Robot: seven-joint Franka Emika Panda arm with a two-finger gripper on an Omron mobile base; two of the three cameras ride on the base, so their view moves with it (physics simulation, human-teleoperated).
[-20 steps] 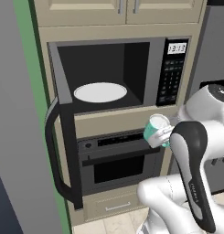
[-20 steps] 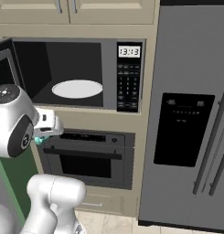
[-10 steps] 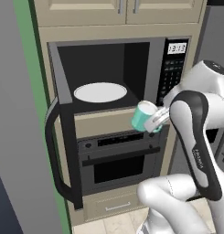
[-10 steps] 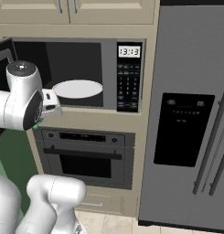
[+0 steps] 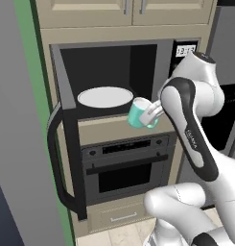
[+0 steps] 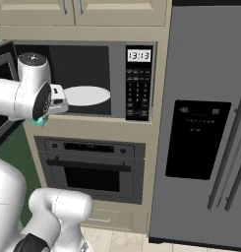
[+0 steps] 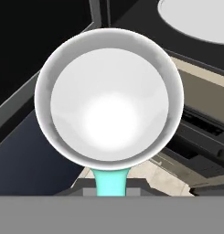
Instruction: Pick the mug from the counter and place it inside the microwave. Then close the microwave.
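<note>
Carrying mug (image 5: 139, 113) clamped by handle in gripper (image 5: 152, 114), hovering just outside open microwave (image 5: 109, 72) at front edge of turntable (image 5: 105, 97); pick done; remaining: setting mug inside, closing door (image 5: 66, 153).

The microwave (image 5: 114, 77) cavity gapes open, only its white turntable (image 5: 105, 97) lying low inside, while the swung-out door (image 5: 66, 144) bounds the left side.

Glossy white arm (image 5: 205, 91) of rounded segments, dark curved joint band with small pale lettering.
</note>
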